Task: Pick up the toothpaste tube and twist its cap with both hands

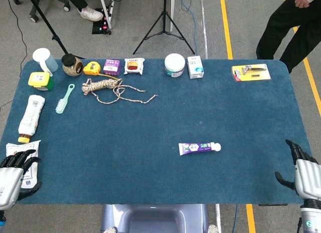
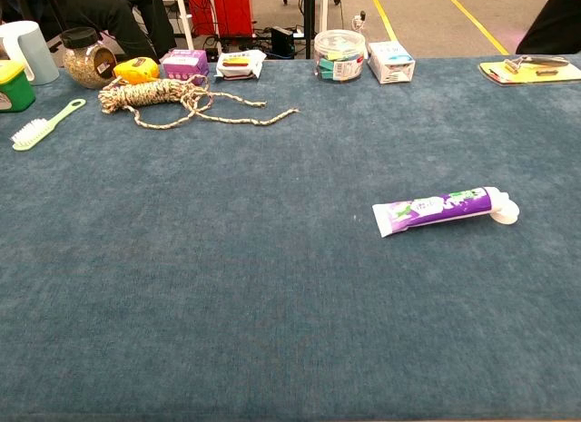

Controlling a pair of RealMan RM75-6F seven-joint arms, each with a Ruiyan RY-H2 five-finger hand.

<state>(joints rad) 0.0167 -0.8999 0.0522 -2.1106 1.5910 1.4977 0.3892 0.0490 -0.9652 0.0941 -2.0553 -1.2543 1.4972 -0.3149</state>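
The toothpaste tube (image 1: 197, 148) (image 2: 436, 210) lies flat on the blue table mat, right of centre, purple and white. Its white cap (image 1: 216, 147) (image 2: 504, 208) points to the right. My left hand (image 1: 14, 175) hovers at the near left corner of the table, fingers apart and empty, over a white packet. At the near right corner my right hand (image 1: 303, 170) hovers with spread fingers, holding nothing, well to the right of the tube. Neither hand appears in the chest view.
Along the far edge stand a cup (image 1: 44, 60), jar (image 1: 72, 65), tape measure (image 1: 92, 68), small boxes (image 1: 112, 66), round tub (image 1: 174, 64) and razor pack (image 1: 251, 71). A rope (image 1: 108, 89), brush (image 1: 64, 98) and white bottle (image 1: 30, 118) lie left.
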